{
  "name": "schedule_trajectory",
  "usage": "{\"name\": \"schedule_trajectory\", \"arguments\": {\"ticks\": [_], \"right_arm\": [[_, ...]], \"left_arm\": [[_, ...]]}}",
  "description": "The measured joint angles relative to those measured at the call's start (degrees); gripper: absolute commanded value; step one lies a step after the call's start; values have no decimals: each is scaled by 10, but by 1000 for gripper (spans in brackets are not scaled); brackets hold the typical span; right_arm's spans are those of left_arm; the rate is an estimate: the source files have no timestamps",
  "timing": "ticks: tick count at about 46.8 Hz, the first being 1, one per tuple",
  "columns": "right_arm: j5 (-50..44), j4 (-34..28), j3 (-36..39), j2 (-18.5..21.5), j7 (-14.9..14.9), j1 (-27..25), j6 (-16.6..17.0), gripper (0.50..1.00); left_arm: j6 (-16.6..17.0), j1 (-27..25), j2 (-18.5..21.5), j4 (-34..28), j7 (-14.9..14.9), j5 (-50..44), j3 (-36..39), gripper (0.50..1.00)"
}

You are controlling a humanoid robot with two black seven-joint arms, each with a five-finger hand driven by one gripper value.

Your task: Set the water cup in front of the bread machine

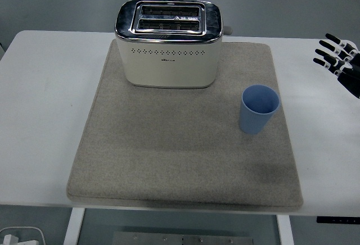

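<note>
Table [45, 116], white, fills the view from the near edge to the far one, and one grey felt mat [169, 160] covers its middle. On the right part of that mat stands one blue cup [259, 109], upright and open at the top, with nothing touching it. It sits to the right of the toaster and nearer the camera, not in front of it. One robot hand [339, 58] shows at the right edge, above the table, well apart from the cup; its fingers are spread and hold nothing. At the mat's far edge stands one cream toaster [169, 44] with a chrome top and two slots.
</note>
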Motion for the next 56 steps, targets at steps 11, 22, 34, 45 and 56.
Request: {"name": "schedule_trajectory", "arguments": {"ticks": [11,22,34,45,56], "right_arm": [[-12,1,1,-6,14,-21,0,940],[-15,1,0,-21,24,-38,0,940],[-15,-1,3,-36,35,-49,0,940],[-10,-5,8,-41,43,-49,0,940],[-5,-1,8,-47,43,-49,0,940]], "left_arm": [[0,0,0,0,0,0,0,1000],[0,0,0,0,0,0,0,1000],[0,0,0,0,0,0,0,1000],[0,0,0,0,0,0,0,1000],[0,0,0,0,0,0,0,1000]]}}
